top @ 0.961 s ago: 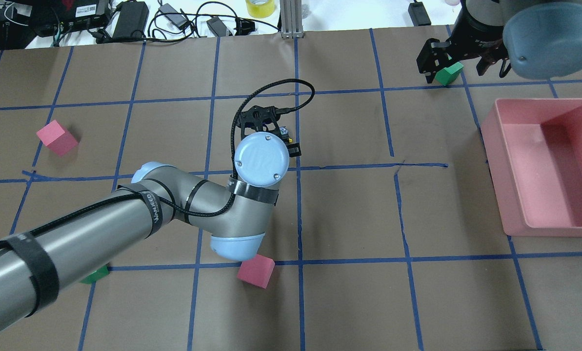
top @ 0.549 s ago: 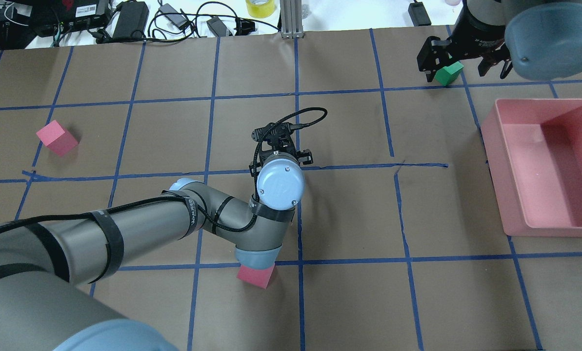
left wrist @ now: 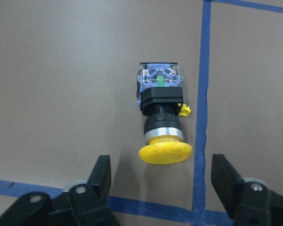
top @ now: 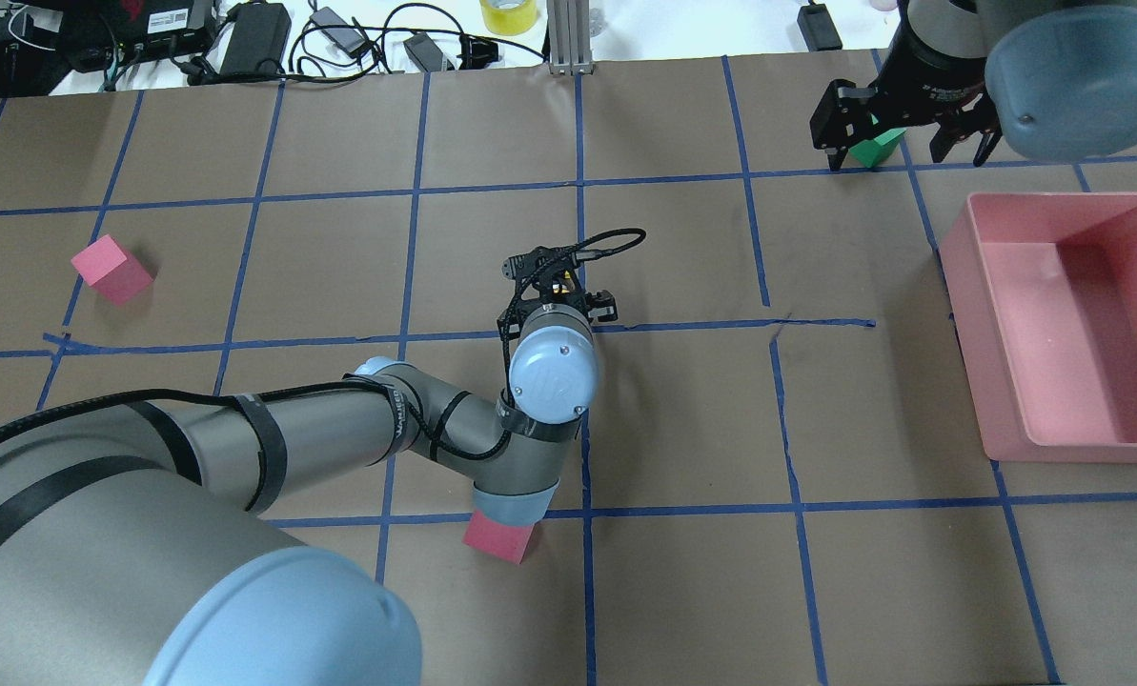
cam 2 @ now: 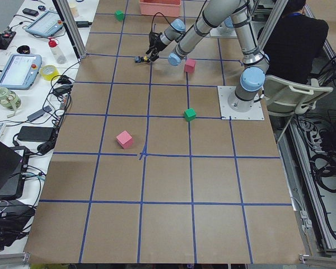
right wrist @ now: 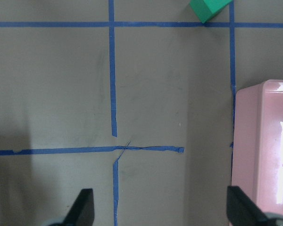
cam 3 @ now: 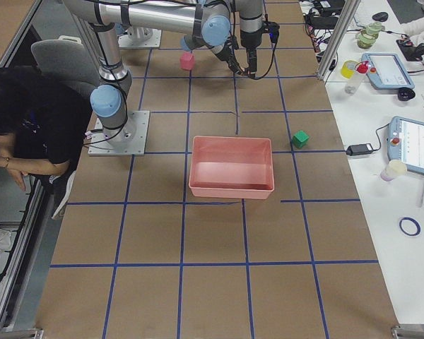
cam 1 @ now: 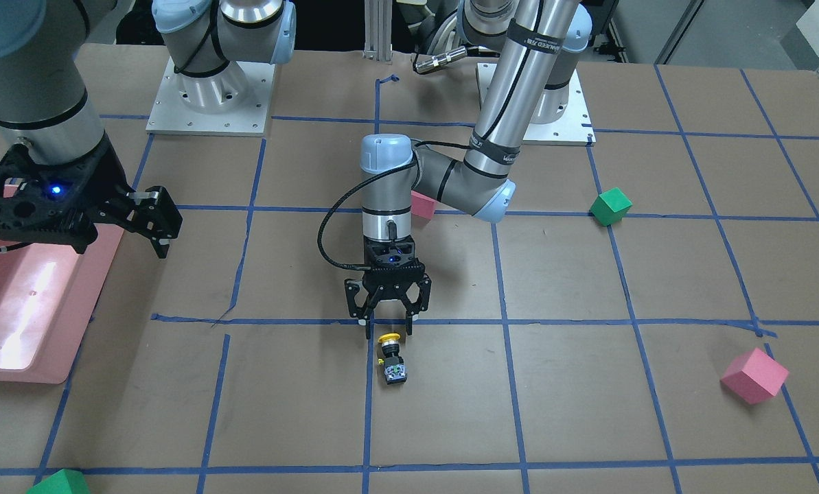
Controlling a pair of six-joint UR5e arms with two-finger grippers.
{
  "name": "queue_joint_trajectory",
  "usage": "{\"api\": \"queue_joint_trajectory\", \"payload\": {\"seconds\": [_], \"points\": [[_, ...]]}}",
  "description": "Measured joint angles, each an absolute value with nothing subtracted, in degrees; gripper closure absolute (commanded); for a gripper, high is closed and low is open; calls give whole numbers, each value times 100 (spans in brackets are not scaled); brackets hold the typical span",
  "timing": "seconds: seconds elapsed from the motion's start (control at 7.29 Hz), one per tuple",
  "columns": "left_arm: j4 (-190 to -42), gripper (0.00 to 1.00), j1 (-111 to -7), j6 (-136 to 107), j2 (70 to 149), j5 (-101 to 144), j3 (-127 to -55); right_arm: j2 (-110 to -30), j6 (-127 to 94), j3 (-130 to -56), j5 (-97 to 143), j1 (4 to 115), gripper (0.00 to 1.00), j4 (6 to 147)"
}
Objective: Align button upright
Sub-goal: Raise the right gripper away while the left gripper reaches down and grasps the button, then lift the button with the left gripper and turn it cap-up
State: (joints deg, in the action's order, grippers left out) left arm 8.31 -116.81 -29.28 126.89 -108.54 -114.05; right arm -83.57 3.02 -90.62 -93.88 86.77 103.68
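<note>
The button (left wrist: pixel 161 117) lies on its side on the brown paper, yellow cap towards my left gripper and grey terminal base away from it. In the front view the button (cam 1: pixel 391 358) lies just past a blue tape line. My left gripper (cam 1: pixel 388 328) points down right behind the cap, open and empty, its fingers (left wrist: pixel 101 175) on either side of the cap's line. In the overhead view the left gripper (top: pixel 558 286) is mostly hidden under the wrist. My right gripper (top: pixel 902 145) is open and empty at the far right, high over the paper between a green cube (top: pixel 875 148) and the bin.
A pink bin (top: pixel 968 314) stands at the right edge. Pink cubes lie at the far left (top: pixel 111 270) and under the left elbow (top: pixel 499 538). Another green cube (cam 1: pixel 611 206) lies near the left arm's base. Cables and adapters line the far table edge.
My left gripper has moved right and back towards the robot, and now stands over the button's cap end. The right gripper has barely moved.
</note>
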Motion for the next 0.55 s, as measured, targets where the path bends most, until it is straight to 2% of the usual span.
{"api": "queue_joint_trajectory", "payload": {"seconds": [0.14, 0.41, 0.55], "points": [[865, 34, -11681, -2883, 12751, -10853, -11322, -8370, 311, -9064, -9372, 8707, 0, 10256], [961, 52, -11681, -2693, 12813, -10824, -11241, -8387, 305, -9051, -9354, 8900, 0, 10208], [1006, 56, -11681, -2632, 12833, -10821, -11251, -8387, 303, -9037, -9368, 9003, 0, 10209]]}}
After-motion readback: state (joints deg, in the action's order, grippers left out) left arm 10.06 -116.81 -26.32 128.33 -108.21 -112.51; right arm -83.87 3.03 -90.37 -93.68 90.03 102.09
